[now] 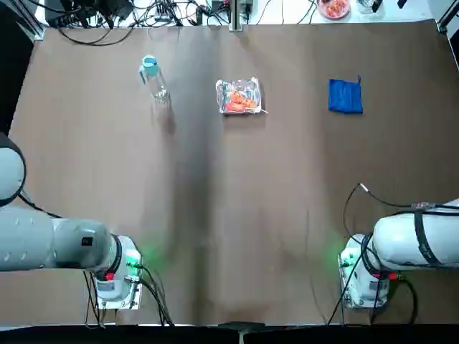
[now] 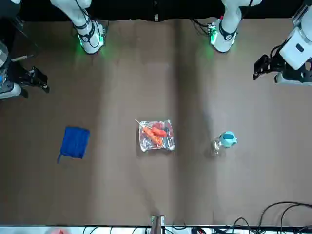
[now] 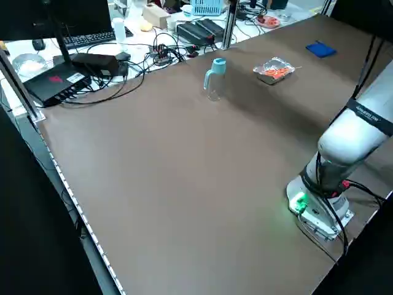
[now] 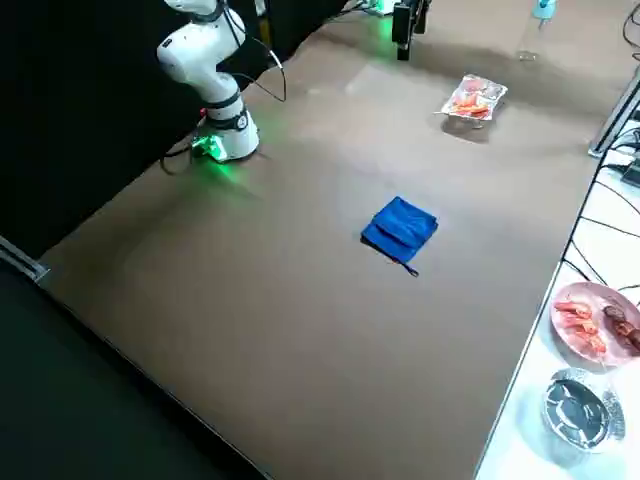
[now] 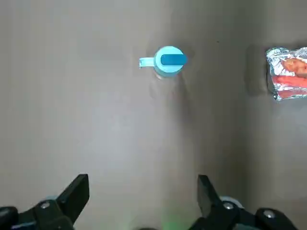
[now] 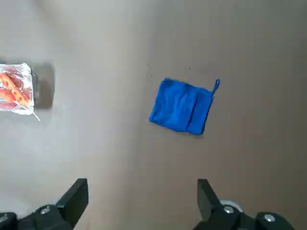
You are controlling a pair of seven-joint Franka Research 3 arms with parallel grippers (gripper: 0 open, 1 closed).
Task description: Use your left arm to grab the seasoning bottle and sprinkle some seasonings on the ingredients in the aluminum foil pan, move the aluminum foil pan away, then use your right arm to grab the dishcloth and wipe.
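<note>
The seasoning bottle [image 1: 153, 77], clear with a light blue cap, stands upright at the far left of the table. The aluminum foil pan [image 1: 239, 96] sits at the far centre with the orange-red ingredients [image 1: 240, 102] and a thin skewer inside. A folded blue dishcloth [image 1: 345, 95] lies at the far right. My left gripper [image 5: 143, 191] hovers open and empty, high above the table, short of the bottle [image 5: 168, 61]. Held just as high, my right gripper [image 6: 143, 194] is open and empty, short of the dishcloth [image 6: 182, 105]. Both arms are drawn back toward their bases.
Beyond the far table edge lie cables, black devices [image 3: 58, 83], a plate of food [image 4: 598, 320] and an empty foil dish [image 4: 580, 405]. The arm bases [image 1: 118, 276] [image 1: 362, 272] glow green at the near edge. Bare brown tabletop [image 1: 229, 215] spans the middle.
</note>
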